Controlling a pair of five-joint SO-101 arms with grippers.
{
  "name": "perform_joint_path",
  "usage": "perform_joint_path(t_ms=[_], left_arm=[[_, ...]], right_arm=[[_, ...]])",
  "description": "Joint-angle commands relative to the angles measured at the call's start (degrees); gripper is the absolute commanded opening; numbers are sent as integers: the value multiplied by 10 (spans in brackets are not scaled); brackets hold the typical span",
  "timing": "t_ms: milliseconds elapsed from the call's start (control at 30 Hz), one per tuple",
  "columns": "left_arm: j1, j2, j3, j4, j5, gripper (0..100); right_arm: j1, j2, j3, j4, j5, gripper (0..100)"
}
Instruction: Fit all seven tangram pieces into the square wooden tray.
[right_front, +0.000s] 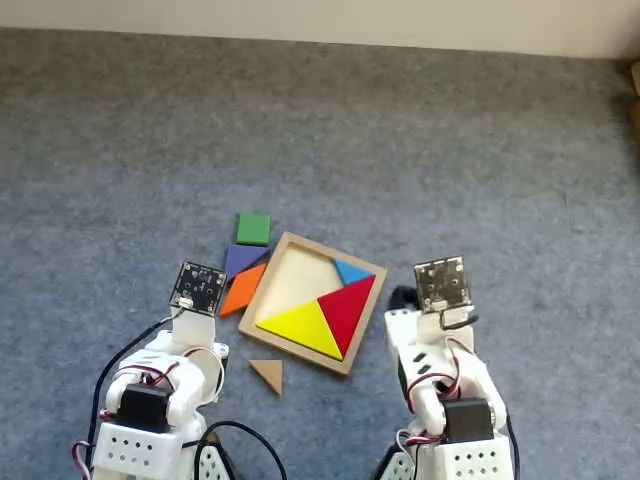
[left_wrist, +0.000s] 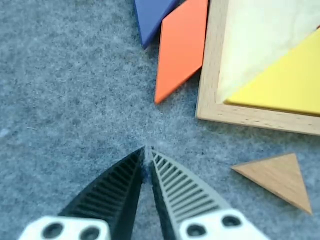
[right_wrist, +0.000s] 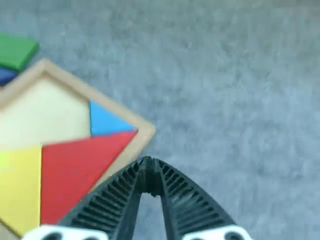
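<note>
1. While three pieces sit in the tray, four wait beside it on the table.
2. Both the left gripper and right gripper are pinched closed, empty.
3. Next, probably: open, grab the orange piece.

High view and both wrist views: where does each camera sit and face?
High view: fixed above the table, looking down on the wooden tray; left arm and right arm at the lower edge.
Left wrist view: on the left arm, looking past its shut left gripper at the orange piece and wooden triangle.
Right wrist view: on the right arm, looking past its shut right gripper at the tray's blue piece.
Shared: all three show the tray's yellow piece.
</note>
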Motion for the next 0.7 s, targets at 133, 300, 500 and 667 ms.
perform_joint_path(t_ms=[133,300,500,667], left_arm=[[-6,-21,11,3,5,5],[-6,-21,11,3,5,5],[-6,-21,11,3,5,5],[-6,-21,11,3,5,5]], right_arm=[[7,-4,86,161,-148,6],[10,-4,86,167,-219,6],[10,-4,86,167,-220,6],[10,-4,86,167,-220,6]])
